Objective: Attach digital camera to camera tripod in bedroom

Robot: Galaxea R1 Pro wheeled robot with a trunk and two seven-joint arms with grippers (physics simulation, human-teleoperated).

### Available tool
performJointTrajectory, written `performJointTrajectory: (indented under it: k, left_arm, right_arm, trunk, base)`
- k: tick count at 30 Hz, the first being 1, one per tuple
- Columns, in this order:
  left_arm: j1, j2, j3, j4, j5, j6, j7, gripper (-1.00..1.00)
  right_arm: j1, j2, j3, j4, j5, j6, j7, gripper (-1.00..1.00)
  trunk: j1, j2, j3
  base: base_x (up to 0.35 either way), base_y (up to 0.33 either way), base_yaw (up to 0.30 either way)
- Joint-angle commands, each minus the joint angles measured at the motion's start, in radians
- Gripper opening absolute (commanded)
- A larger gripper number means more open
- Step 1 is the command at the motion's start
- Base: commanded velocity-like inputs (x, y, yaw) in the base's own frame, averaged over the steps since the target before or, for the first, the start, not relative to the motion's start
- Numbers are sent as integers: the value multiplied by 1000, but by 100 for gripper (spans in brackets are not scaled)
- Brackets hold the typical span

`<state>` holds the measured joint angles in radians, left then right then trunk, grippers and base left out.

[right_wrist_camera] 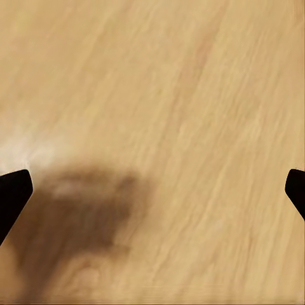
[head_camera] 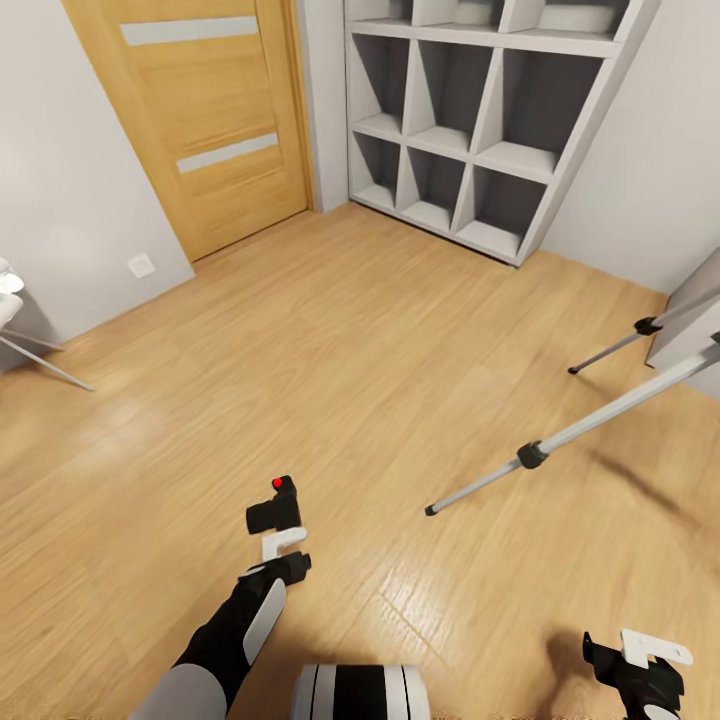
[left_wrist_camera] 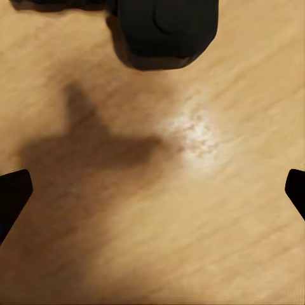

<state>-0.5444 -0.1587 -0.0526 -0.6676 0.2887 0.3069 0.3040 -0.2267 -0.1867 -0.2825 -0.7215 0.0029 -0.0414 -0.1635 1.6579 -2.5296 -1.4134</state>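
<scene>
The digital camera point(head_camera: 273, 508), small, black and boxy with a red mark on top, lies on the light wood floor. My left gripper point(head_camera: 285, 553) hovers just on its near side, open and holding nothing. In the left wrist view the camera point(left_wrist_camera: 162, 32) lies ahead of the open left gripper point(left_wrist_camera: 152, 190), beyond the fingertips point(left_wrist_camera: 13, 197). Two silver legs of the camera tripod point(head_camera: 560, 438) slant in from the right with black joints; its head is out of view. My right gripper point(head_camera: 628, 652) hangs open at the lower right, over bare floor in its own view point(right_wrist_camera: 152, 190).
An oak door point(head_camera: 205, 120) and a white cube shelf point(head_camera: 480, 110) stand along the far grey wall. Thin metal legs of some white furniture point(head_camera: 40, 360) reach in at the left edge. My own base point(head_camera: 360, 692) is at the bottom.
</scene>
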Motion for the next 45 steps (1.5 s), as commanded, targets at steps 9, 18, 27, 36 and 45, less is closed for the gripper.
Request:
performJointTrajectory:
  k: [9,18,27,36,45]
  left_arm:
    - [0,2,-4,-44,10,3,12,100]
    - [0,2,-4,-48,10,3,13,100]
    - [0,1,-6,-40,10,-19,8,100]
    - [0,1,-10,69,3,-201,1,100]
    - [0,2,-10,99,1,-227,0,100]
  right_arm:
    - [0,1,2,1,1,-3,-3,100]
    - [0,1,3,1,2,-3,-2,100]
    - [0,1,4,1,2,-5,-4,100]
    - [0,1,4,1,1,-5,-2,100]
    - [0,1,4,1,1,-5,-3,100]
  trunk:
    - [2,-1,-16]
    - [2,-1,-16]
    - [2,-1,-16]
    - [2,-1,-16]
    - [2,-1,-16]
  base:
    - [0,0,0]
    - [0,0,0]
    - [0,0,0]
    - [0,0,0]
    - [0,0,0]
